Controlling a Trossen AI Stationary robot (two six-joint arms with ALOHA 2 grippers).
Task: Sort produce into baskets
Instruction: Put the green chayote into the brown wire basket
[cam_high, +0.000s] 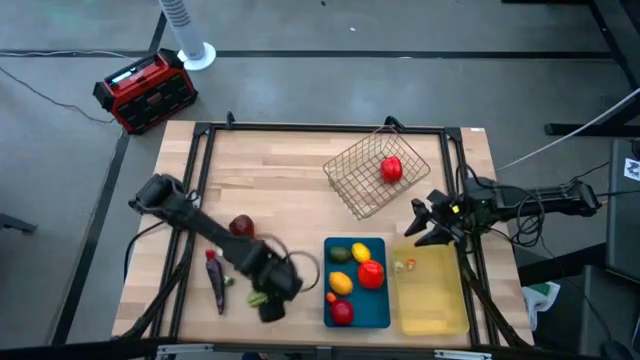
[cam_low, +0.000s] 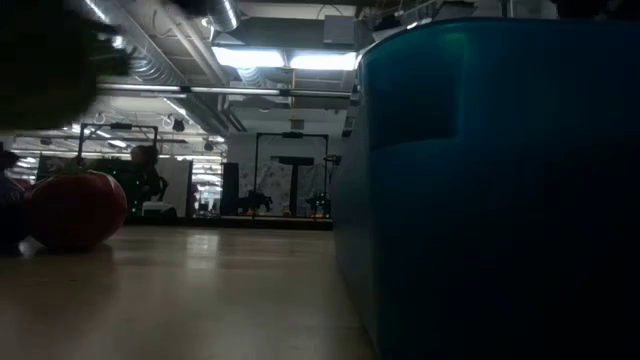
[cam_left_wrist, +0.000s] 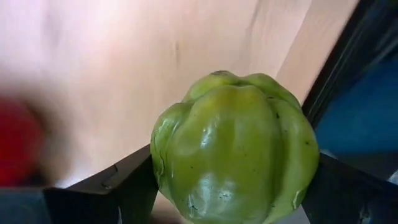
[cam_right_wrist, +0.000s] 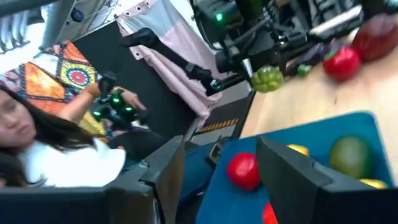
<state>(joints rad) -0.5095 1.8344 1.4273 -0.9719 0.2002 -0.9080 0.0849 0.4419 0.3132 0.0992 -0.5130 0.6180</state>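
Observation:
My left gripper (cam_high: 268, 300) is near the table's front edge, left of the blue tray (cam_high: 382, 312), and is shut on a green bell pepper (cam_left_wrist: 236, 149). My right gripper (cam_high: 425, 222) is open and empty above the far end of the pale yellow tray (cam_high: 435, 305), which holds two small pieces (cam_high: 405, 265). The blue tray holds several pieces, red, yellow and green. The wire basket (cam_high: 362, 160) holds a red piece (cam_high: 391, 168). A dark red piece (cam_high: 241, 226) and a purple eggplant (cam_high: 215, 280) lie on the table. My left gripper pinches the green pepper by its two opposite side walls (cam_left_wrist: 163, 163) between its two fingers (cam_left_wrist: 124, 190). The fingers slant down from the table's far left. In the right wrist view the pepper (cam_right_wrist: 267, 79) looks lifted clear of the table.
A red-and-black box (cam_high: 145, 90) and a white fan base (cam_high: 195, 55) stand on the floor beyond the far left corner. A seated person (cam_right_wrist: 56, 155) shows beyond the table's front edge. In the low view the blue tray's wall (cam_low: 480, 180) fills the right side.

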